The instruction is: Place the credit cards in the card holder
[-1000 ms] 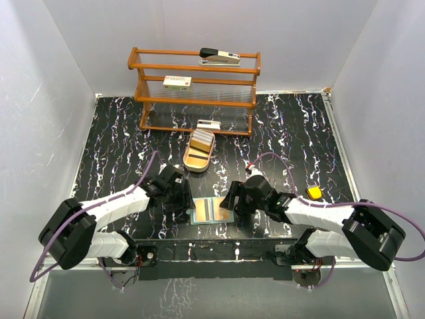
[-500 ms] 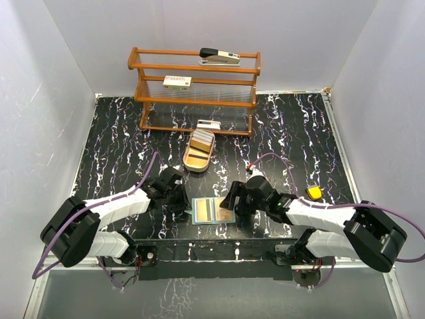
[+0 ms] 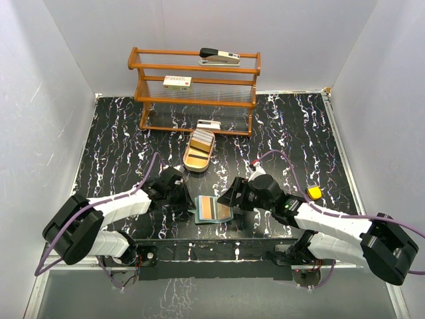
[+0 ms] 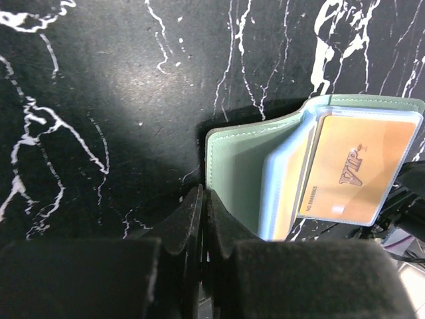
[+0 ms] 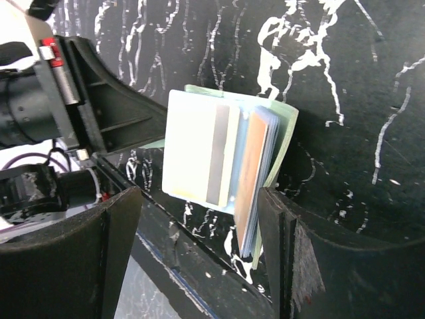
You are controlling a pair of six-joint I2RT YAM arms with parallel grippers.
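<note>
The sage-green card holder (image 3: 211,209) lies half folded near the table's front edge, its right half tipped up. Its clear pockets fan out and hold credit cards: a gold one (image 4: 358,169), and a whitish one with a dark stripe (image 5: 196,156) beside an orange one (image 5: 255,173). My left gripper (image 3: 181,198) is shut, its fingertips (image 4: 196,199) pinched at the outer edge of the holder's left cover (image 4: 239,173). The right gripper (image 3: 230,199) stands open astride the holder (image 5: 282,143). Its right finger (image 5: 282,232) rests against the outside of the raised cover.
A wooden rack (image 3: 196,93) at the back carries a stapler (image 3: 219,56) and white boxes (image 3: 177,82). A tan oval tray (image 3: 194,159) sits in front of it. A small yellow object (image 3: 314,193) lies just beyond the right arm. The table's front edge runs just below the holder.
My left gripper has closed on the holder's left cover. The holder has gone from lying flat open to half folded, as the right gripper rose and tipped its right half up.
</note>
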